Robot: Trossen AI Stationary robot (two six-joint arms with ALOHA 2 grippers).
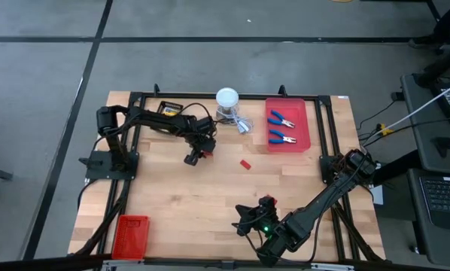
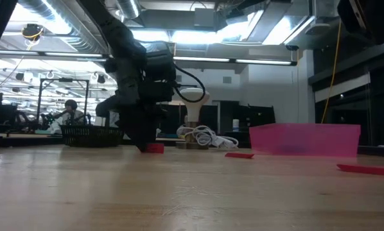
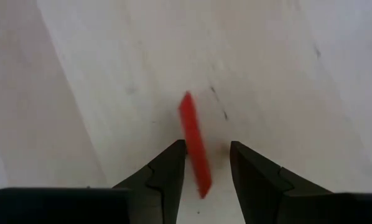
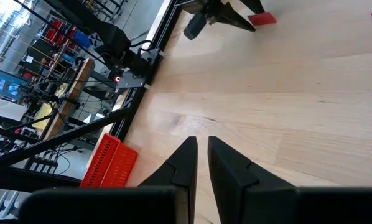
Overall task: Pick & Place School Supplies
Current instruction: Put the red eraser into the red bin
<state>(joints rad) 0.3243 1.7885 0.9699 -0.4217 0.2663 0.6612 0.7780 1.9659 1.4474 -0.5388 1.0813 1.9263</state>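
A small red rectangular block (image 3: 194, 140) stands on its long edge on the wooden table. My left gripper (image 3: 208, 158) points down over it, open, with one finger on each side of the block's near end. The high view shows this gripper (image 1: 194, 157) at table centre-left with the block (image 1: 205, 154) beside it. A second red block (image 1: 245, 163) lies to its right. Two blue-handled pliers (image 1: 279, 118) (image 1: 281, 137) lie in the red tray (image 1: 299, 124). One crayon box (image 1: 170, 108) sits near the far edge. My right gripper (image 4: 201, 155) waits shut above the near edge.
A white round-topped container (image 1: 227, 98) with coiled white cord (image 2: 205, 136) stands at the far edge, left of the tray. A red ribbed basket (image 1: 129, 235) sits at the near left corner. Black frame rails (image 1: 326, 135) border the table. Bare wood lies between the two arms.
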